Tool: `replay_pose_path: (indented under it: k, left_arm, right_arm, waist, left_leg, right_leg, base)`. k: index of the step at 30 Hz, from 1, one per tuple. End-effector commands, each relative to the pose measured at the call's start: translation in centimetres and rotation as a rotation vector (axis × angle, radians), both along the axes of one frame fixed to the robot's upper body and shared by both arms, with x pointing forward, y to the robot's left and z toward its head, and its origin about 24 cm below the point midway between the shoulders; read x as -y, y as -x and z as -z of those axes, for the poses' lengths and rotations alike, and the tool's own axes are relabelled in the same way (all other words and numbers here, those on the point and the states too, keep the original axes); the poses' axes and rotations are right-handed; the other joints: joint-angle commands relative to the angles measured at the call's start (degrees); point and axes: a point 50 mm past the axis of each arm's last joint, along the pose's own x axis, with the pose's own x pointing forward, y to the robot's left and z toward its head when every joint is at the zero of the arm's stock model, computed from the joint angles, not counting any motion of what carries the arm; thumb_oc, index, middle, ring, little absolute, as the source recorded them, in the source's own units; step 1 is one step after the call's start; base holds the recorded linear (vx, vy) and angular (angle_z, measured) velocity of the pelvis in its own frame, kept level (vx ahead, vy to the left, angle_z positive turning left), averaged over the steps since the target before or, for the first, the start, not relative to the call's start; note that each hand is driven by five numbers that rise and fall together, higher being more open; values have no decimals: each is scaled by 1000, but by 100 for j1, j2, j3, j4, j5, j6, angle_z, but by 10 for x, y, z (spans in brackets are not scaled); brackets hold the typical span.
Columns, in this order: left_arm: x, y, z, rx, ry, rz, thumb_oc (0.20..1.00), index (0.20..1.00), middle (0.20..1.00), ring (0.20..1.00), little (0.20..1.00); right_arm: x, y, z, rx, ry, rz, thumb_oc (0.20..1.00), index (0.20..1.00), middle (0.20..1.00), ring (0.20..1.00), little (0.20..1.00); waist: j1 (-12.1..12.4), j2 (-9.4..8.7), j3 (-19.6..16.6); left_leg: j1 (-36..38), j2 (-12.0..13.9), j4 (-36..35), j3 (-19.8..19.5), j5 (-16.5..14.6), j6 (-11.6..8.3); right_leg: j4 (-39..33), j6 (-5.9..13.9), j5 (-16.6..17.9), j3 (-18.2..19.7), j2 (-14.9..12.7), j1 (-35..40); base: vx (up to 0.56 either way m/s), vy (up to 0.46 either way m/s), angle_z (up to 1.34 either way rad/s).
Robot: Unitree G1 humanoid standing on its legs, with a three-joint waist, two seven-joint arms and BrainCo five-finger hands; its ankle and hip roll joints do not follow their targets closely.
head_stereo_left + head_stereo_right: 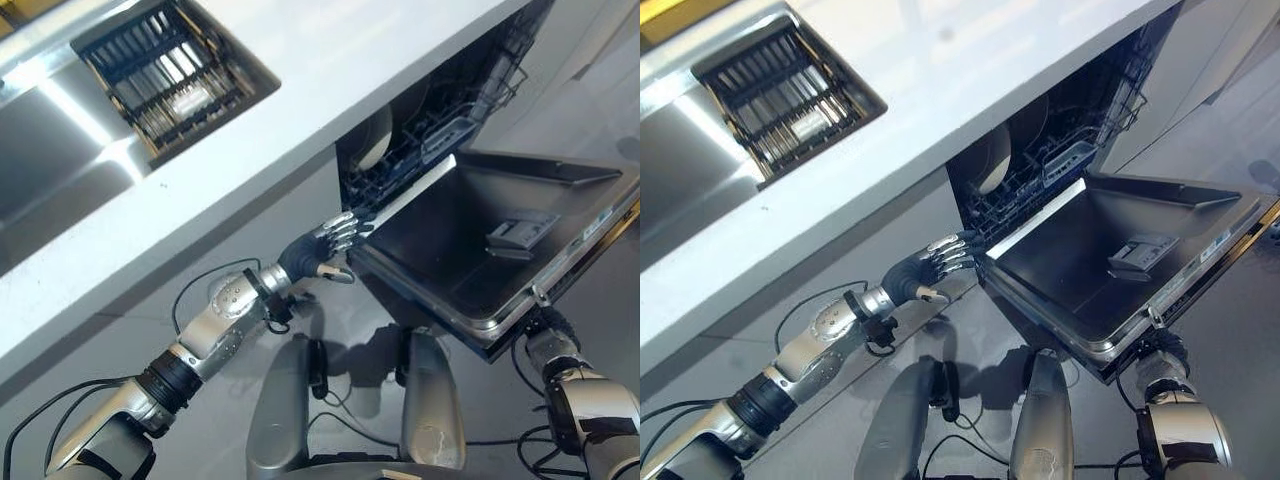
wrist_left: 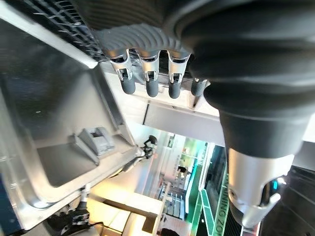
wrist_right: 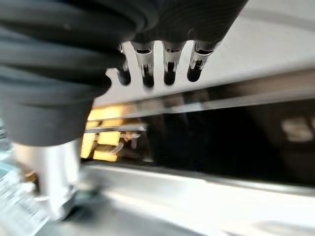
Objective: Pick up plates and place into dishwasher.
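Left eye view: the left hand (image 1: 325,245), fingers straight and holding nothing, reaches to the near corner of the grey stainless-steel dishwasher door (image 1: 470,250), which hangs lowered and open. Just past the fingers, a round white plate (image 1: 374,138) stands on edge in the dark wire lower rack (image 1: 420,140) inside the dishwasher. The right hand (image 3: 157,69) sits beneath the door's far edge, fingers extended, gripping nothing. Above, a white countertop (image 1: 300,90) holds a steel sink (image 1: 60,150).

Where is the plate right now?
In the right eye view, a pale plate stands on edge in the dishwasher's lower rack, under the white counter, behind the open door.
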Motion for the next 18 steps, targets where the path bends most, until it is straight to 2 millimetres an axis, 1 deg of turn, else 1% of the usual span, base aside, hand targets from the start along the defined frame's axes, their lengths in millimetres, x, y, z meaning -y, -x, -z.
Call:
replay_pose_path:
  k: [1, 2, 3, 4, 5, 7, 8, 9, 12, 15, 17, 18]
  left_arm:
    - [11, 9, -35, 112, 125, 107, 1000, 1000, 1000, 1000, 1000]
    - [9, 7, -36, 112, 125, 107, 1000, 1000, 1000, 1000, 1000]
    - [6, 5, -36, 109, 126, 104, 1000, 1000, 1000, 1000, 1000]
    - [4, 4, -36, 108, 127, 102, 1000, 1000, 1000, 1000, 1000]
    - [0, 2, -36, 103, 126, 101, 1000, 1000, 1000, 1000, 1000]
    - [-3, 2, -37, 98, 122, 103, 1000, 1000, 1000, 1000, 1000]
    - [-6, 2, -37, 94, 118, 107, 1000, 1000, 1000, 1000, 1000]
    - [-8, 2, -37, 92, 114, 109, 1000, 1000, 1000, 1000, 1000]
    - [-10, 3, -38, 83, 107, 120, 1000, 1000, 1000, 1000, 1000]
    - [-11, 3, -37, 75, 97, 138, 1000, 1000, 1000, 1000, 1000]
    - [-10, 3, -37, 72, 91, 156, 1000, 1000, 1000, 1000, 1000]
    - [-10, 3, -37, 72, 92, 160, 1000, 1000, 1000, 1000, 1000]
  right_arm:
    - [-54, -83, -74, 537, -166, -377, 1000, 1000, 1000, 1000, 1000]
    - [-62, -90, -84, 608, -183, -440, 1000, 1000, 1000, 1000, 1000]
    - [-75, -100, -102, 739, -208, -552, 1000, 1000, 1000, 1000, 1000]
    - [-80, -103, -109, 809, -225, -599, 1000, 1000, 1000, 1000, 1000]
    - [-89, -107, -124, 916, -235, -681, 1000, 1000, 1000, 1000, 1000]
    - [-98, -113, -141, 1009, -231, -764, 1000, 1000, 1000, 1000, 1000]
    - [-107, -117, -159, 1096, -221, -833, 1000, 1000, 1000, 1000, 1000]
    - [-112, -120, -171, 1142, -217, -867, 1000, 1000, 1000, 1000, 1000]
    - [-126, -125, -200, 1247, -218, -933, 1000, 1000, 1000, 1000, 1000]
    - [-138, -129, -222, 1314, -228, -950, 1000, 1000, 1000, 1000, 1000]
    - [-141, -130, -233, 1359, -253, -949, 1000, 1000, 1000, 1000, 1000]
    - [-141, -130, -234, 1367, -256, -948, 1000, 1000, 1000, 1000, 1000]
  waist:
    - [399, 297, 113]
    - [409, 301, 113]
    - [433, 307, 94]
    - [440, 305, 84]
    - [461, 299, 55]
    - [486, 291, 28]
    - [522, 280, 5]
    - [545, 269, -15]
    - [614, 224, -82]
    - [688, 164, -155]
    - [738, 135, -219]
    - [743, 134, -226]
  left_leg:
    - [82, -400, -228, 37, -182, 446]
    - [51, -400, -208, 30, -181, 443]
    - [36, -381, -205, 26, -170, 434]
    - [31, -381, -206, 18, -165, 429]
    - [39, -375, -213, 5, -161, 416]
    - [41, -366, -202, -16, -155, 401]
    - [63, -360, -204, -42, -150, 382]
    - [88, -358, -222, -58, -149, 369]
    - [169, -351, -250, -109, -149, 340]
    - [265, -346, -278, -156, -162, 318]
    - [342, -343, -323, -191, -163, 300]
    - [357, -343, -331, -199, -164, 297]
  right_leg:
    - [-43, -565, -309, -219, 181, 315]
    - [-11, -564, -317, -227, 167, 278]
    - [28, -557, -319, -237, 147, 239]
    - [47, -548, -324, -248, 133, 227]
    - [54, -530, -326, -261, 116, 235]
    - [76, -514, -325, -281, 91, 244]
    - [88, -500, -324, -304, 66, 273]
    - [87, -496, -333, -327, 54, 305]
    - [65, -479, -332, -390, 8, 416]
    - [9, -470, -330, -459, -18, 564]
    - [-68, -469, -326, -507, -21, 691]
    - [-82, -470, -325, -516, -21, 715]
  base:
    - [-39, -44, -7]
    - [-27, -38, -10]
    - [-12, -30, -11]
    - [8, -37, -11]
    - [18, -39, -10]
    - [27, -47, -10]
    - [35, -51, -14]
    - [38, -53, -18]
    - [39, -50, -12]
    - [57, -43, 7]
    - [63, -30, 2]
    - [72, -22, 10]
